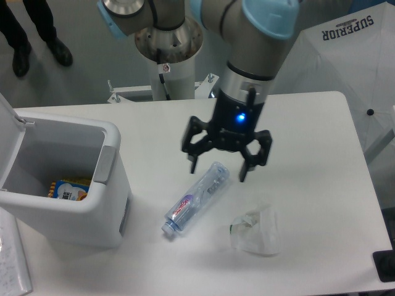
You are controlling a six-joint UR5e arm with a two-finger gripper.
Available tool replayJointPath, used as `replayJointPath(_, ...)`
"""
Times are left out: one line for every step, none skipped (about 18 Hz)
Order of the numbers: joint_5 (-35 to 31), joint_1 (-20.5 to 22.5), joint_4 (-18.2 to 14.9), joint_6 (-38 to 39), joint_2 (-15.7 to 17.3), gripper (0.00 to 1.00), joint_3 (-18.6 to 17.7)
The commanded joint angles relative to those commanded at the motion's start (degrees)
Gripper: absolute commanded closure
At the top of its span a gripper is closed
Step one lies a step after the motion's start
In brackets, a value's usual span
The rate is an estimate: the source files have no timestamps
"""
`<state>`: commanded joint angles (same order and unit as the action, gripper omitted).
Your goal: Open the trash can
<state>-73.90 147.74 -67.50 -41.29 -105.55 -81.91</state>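
Note:
The white trash can stands at the table's left with its lid swung up and back at the far left edge. Its inside shows, with a yellow and blue packet at the bottom. A grey push tab sits on its right rim. My gripper hangs open well to the right of the can, high above a clear plastic bottle. Nothing is between its black fingers.
The bottle lies flat on the white table, cap toward the can. A crumpled clear wrapper lies to its right. A white umbrella is beyond the table's right edge. A person's legs stand at top left.

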Motion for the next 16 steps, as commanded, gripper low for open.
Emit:
replayJointPath(-1.2,0.1,0.0,-1.6,-0.9,0.00,0.1)
replayJointPath(-2.0,0.2,0.1,-3.1,-1.3,0.00,0.1)
replayJointPath(-2.9,0.6,0.1,-4.7,-1.9,0.00,0.3)
replayJointPath(-4.0,2.1,0.1,-7.1,-2.2,0.00,0.2)
replayJointPath(-4.0,3.0,0.0,-9.0,-2.6,0.00,0.1)
replayJointPath(-4.1,3.8,0.0,-11.0,-2.9,0.00,0.0)
replayJointPath(-4.2,4.7,-0.1,-13.1,-3.1,0.00,-0.2)
replayJointPath(-4.2,5.5,-0.1,-15.5,-3.4,0.00,-0.5)
replayJointPath(-4.2,5.9,-0.2,-18.2,-3.8,0.00,-0.9)
replayJointPath(-4.9,6.3,-0.2,-21.1,-4.5,0.00,-1.2)
replayJointPath(-7.2,6.4,-0.2,-23.7,-5.1,0.00,-1.2)
replayJointPath(-10.3,6.3,-0.3,-25.8,-5.6,0.00,-1.2)
replayJointPath(-12.6,6.3,-0.5,-27.1,-6.2,0.00,-1.1)
replayJointPath(-13.8,6.3,-0.7,-27.8,-6.6,0.00,-0.7)
replayJointPath(-13.9,6.3,-0.9,-28.5,-6.7,0.00,-0.4)
replayJointPath(-14.0,6.4,-1.0,-29.5,-6.8,0.00,-0.4)
